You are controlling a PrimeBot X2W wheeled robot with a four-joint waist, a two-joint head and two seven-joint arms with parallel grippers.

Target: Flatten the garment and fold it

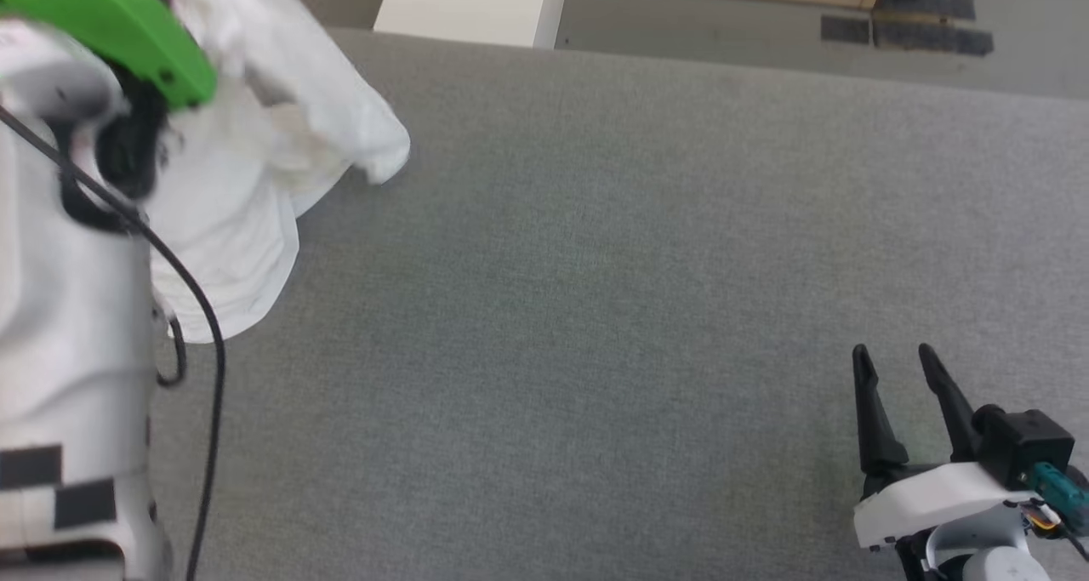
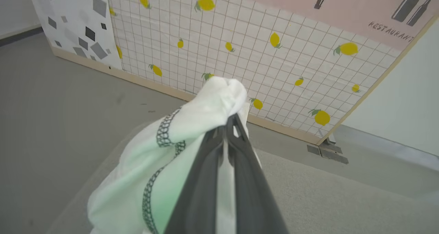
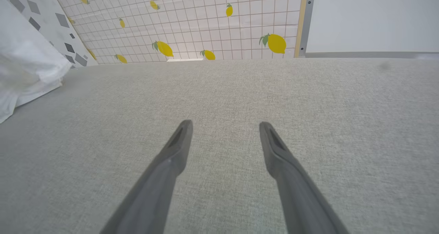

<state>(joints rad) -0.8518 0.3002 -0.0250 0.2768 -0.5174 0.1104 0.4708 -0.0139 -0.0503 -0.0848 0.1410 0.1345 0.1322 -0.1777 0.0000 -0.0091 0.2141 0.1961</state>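
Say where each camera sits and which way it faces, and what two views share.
Head view: on the head, looking down at the grey table; left forearm at left, open right gripper lower right.
Left wrist view: along the left gripper, shut on the garment, toward the lemon-print panel.
Right wrist view: low over the table, along its open fingers toward that panel.
Shared: both wrist views show the panel and garment.

Clamped left claw (image 2: pixel 228 125), right claw (image 1: pixel 893 356) spread
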